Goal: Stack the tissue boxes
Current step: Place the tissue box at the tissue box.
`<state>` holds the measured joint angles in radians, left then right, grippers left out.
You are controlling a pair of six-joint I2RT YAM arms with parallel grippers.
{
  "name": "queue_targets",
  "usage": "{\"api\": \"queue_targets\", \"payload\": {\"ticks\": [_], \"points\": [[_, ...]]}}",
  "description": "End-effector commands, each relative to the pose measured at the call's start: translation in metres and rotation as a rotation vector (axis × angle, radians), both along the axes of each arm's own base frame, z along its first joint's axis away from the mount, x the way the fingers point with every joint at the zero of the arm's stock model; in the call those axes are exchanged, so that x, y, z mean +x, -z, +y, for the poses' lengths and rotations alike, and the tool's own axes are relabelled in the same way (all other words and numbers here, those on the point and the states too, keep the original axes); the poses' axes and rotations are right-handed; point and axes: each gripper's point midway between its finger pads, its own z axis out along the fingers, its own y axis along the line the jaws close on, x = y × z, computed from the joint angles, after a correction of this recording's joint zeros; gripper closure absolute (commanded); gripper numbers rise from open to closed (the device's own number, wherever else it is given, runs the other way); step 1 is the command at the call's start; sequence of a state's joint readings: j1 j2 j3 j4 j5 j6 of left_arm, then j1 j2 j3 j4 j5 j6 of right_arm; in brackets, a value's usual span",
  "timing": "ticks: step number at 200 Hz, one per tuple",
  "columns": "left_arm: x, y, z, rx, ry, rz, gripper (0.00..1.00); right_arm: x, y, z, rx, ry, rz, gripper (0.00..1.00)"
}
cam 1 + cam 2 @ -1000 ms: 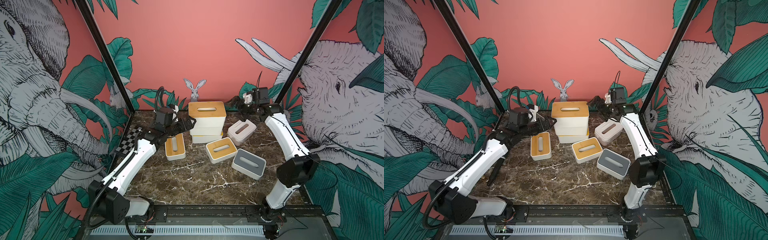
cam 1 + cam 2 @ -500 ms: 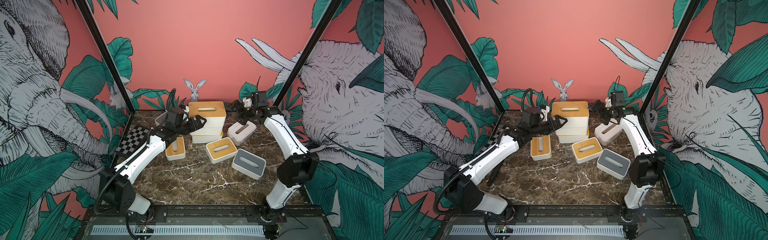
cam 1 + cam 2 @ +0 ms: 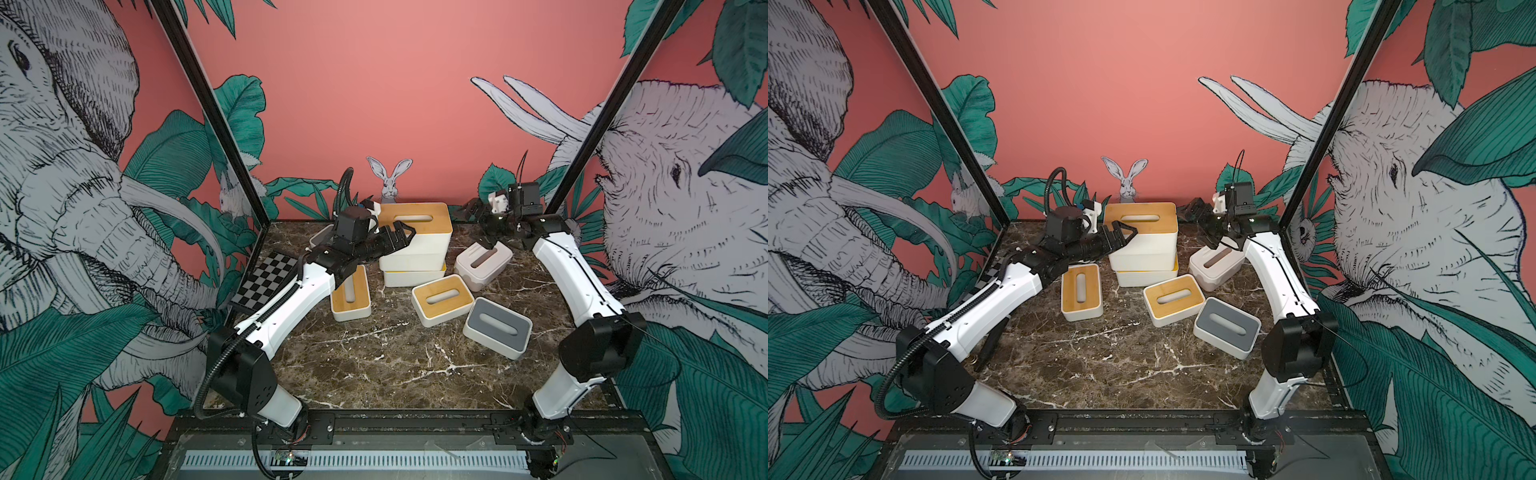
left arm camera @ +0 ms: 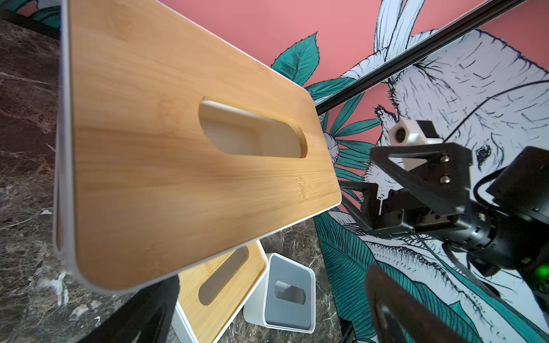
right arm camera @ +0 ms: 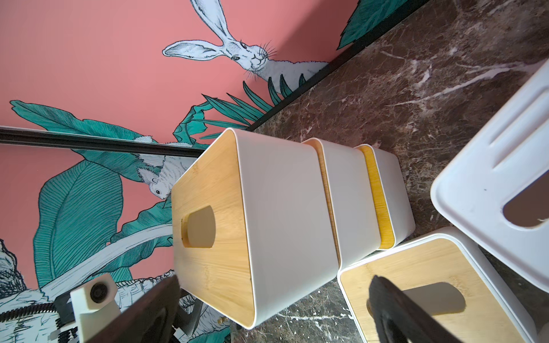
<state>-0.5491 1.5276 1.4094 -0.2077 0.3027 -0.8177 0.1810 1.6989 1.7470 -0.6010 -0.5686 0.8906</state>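
Observation:
Three bamboo-lidded tissue boxes form a stack (image 3: 415, 245) (image 3: 1142, 241) (image 5: 282, 222) at the back centre. My left gripper (image 3: 401, 233) (image 3: 1126, 232) (image 4: 267, 317) is open at the left end of the top box, whose lid (image 4: 178, 163) fills the left wrist view. My right gripper (image 3: 478, 226) (image 3: 1204, 227) (image 5: 273, 320) hangs open to the right of the stack, above a tilted white box (image 3: 484, 259) (image 5: 499, 178). Two bamboo boxes (image 3: 351, 293) (image 3: 442, 299) and a grey box (image 3: 497, 328) lie loose in front.
Another grey-topped box (image 3: 320, 237) sits behind the left arm, mostly hidden. A checkerboard panel (image 3: 266, 278) leans at the left wall. Marble tabletop (image 3: 374, 365) stretches toward the front rail.
My left arm has moved slightly right from the left side of the stack to its top box. The right gripper has shifted slightly over the white box. Both stayed open.

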Motion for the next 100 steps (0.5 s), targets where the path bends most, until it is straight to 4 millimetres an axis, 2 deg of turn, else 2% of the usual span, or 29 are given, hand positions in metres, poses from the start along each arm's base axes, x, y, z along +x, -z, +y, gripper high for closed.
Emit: {"api": "queue_targets", "payload": {"ticks": [1, 67, 100], "points": [[0.006, -0.015, 0.001, 0.002, -0.011, -0.048, 0.01, -0.001, -0.012, 0.001, 0.025, -0.006, -0.039, 0.01], [0.012, -0.02, 0.002, 0.005, -0.014, -0.057, 0.01, -0.002, -0.007, 0.0, 0.03, -0.008, -0.028, 0.01], [0.0, -0.024, 0.006, 0.009, 0.004, -0.061, 0.02, 0.0, 0.0, -0.005, 0.014, 0.002, -0.019, 0.01]]}}
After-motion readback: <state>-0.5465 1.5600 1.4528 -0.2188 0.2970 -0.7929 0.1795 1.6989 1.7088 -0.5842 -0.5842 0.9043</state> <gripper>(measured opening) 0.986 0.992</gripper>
